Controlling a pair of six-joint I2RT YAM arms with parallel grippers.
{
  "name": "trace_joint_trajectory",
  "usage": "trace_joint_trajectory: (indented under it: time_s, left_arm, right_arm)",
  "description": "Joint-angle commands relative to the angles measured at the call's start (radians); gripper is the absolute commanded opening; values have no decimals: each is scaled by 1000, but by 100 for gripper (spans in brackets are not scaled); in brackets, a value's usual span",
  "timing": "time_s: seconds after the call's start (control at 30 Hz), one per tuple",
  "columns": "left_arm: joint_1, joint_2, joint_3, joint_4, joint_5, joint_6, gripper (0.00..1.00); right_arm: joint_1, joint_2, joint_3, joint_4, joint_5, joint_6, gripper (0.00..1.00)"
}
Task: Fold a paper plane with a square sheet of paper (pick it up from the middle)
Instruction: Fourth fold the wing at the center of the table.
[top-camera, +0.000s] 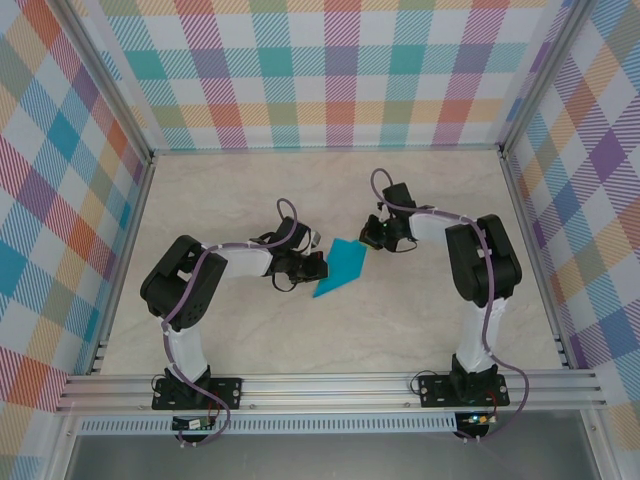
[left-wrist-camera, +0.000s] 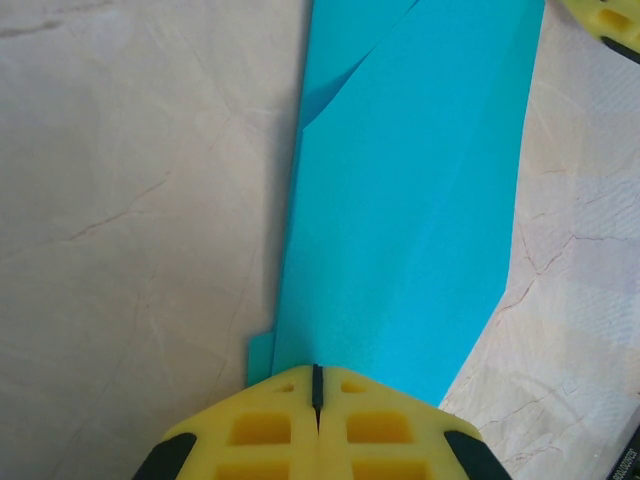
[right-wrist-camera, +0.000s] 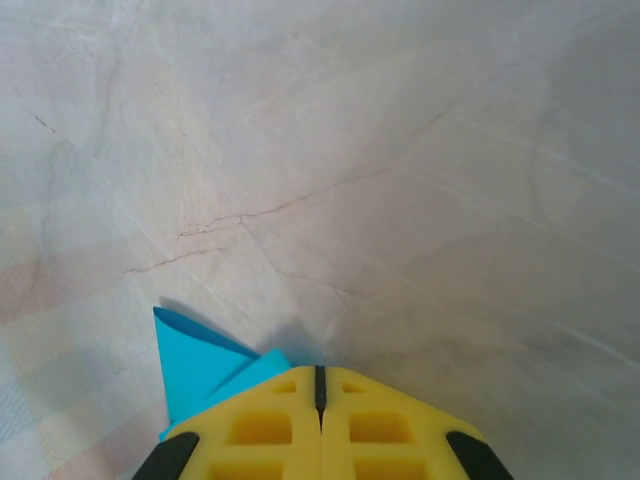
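The teal-blue sheet of paper (top-camera: 341, 267) lies flat on the marble tabletop, folded into a long narrow shape with overlapping flaps. It runs diagonally between my two grippers. My left gripper (top-camera: 317, 268) is shut, its yellow tips resting on the paper's lower-left end. In the left wrist view the paper (left-wrist-camera: 410, 200) stretches away from the left gripper (left-wrist-camera: 317, 375). My right gripper (top-camera: 373, 240) is shut at the paper's upper-right end. In the right wrist view a folded corner of the paper (right-wrist-camera: 195, 365) pokes out to the left of the right gripper (right-wrist-camera: 320, 377).
Bare marble tabletop (top-camera: 330, 190) surrounds the paper. Checked walls (top-camera: 320, 70) enclose the back and sides. An aluminium rail (top-camera: 330, 385) runs along the near edge with both arm bases on it. The right gripper's yellow fingertip (left-wrist-camera: 605, 20) shows at the top right of the left wrist view.
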Motion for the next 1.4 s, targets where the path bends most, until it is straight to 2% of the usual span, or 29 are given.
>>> trace_joint_trajectory:
  time_s: [0.0,0.13,0.37,0.73,0.83,0.97,1.17,1.37]
  left_arm:
    - [-6,57,-50,-195,-40,14,0]
    - [-6,52,-44,-193,-37,10,0]
    - [-7,33,-42,-181,-28,4,0]
    - [-12,-52,62,-192,24,3,0]
    - [-13,-103,84,-152,42,-54,8]
    - [-28,-142,76,-136,-6,-123,13]
    - [-59,-124,48,-117,-21,-176,12]
    - [-71,-72,31,-110,17,-190,10]
  right_arm:
    - [25,-69,-58,99,-70,18,0]
    - [99,-62,-95,152,-175,46,0]
    - [151,-12,-129,198,-207,107,0]
    - [152,34,-121,28,-68,57,0]
    - [152,38,-123,12,-44,58,0]
    - [152,46,-118,-10,-19,64,0]
    - [152,64,-108,-26,-11,69,0]
    - [152,70,-103,-40,-7,70,0]
